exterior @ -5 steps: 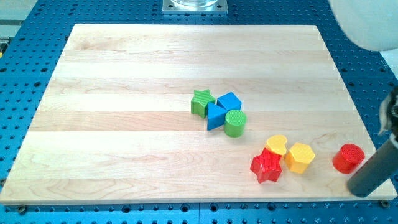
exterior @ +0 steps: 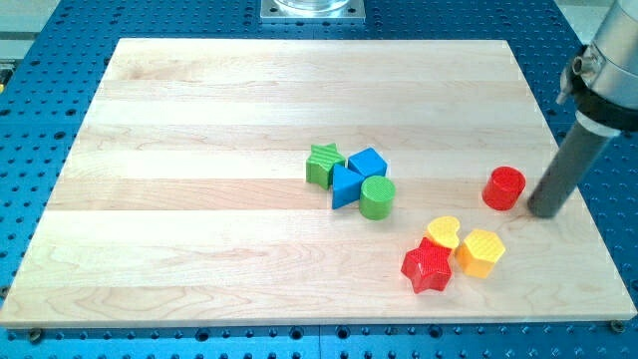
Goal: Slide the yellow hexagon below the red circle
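The yellow hexagon (exterior: 480, 251) lies near the board's bottom right, touching a red star (exterior: 428, 266) on its left. The red circle (exterior: 504, 187) stands up and slightly right of the hexagon, apart from it. My tip (exterior: 544, 210) is at the end of the dark rod, just right of the red circle and above-right of the hexagon. A small gap shows between the tip and the red circle.
A yellow heart (exterior: 444, 231) sits above the red star. A cluster of green star (exterior: 323, 163), blue cube (exterior: 367, 162), blue triangle (exterior: 345, 185) and green cylinder (exterior: 377, 197) lies at mid-board. The board's right edge (exterior: 578, 189) runs close by the rod.
The red circle has moved from the bottom right corner up and left to above the hexagon. My rod has moved up along the right edge with it.
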Controlling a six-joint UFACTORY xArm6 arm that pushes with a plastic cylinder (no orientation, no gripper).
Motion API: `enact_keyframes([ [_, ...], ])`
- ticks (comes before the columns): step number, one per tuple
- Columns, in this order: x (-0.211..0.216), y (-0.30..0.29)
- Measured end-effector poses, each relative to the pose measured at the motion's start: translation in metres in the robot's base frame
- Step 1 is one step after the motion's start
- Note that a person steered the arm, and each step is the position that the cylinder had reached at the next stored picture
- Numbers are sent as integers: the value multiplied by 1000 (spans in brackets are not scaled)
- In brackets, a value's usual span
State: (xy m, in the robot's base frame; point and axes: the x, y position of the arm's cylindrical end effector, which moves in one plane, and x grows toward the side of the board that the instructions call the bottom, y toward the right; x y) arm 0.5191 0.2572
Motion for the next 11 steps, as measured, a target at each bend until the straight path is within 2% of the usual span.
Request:
enact_keyframes([
  [1, 77, 7],
  [2, 100, -56],
  [4, 47, -123],
  [5, 71, -118],
  [8, 7, -170],
  [9, -16, -136],
  [10, -15, -128],
  [11, 1, -145],
])
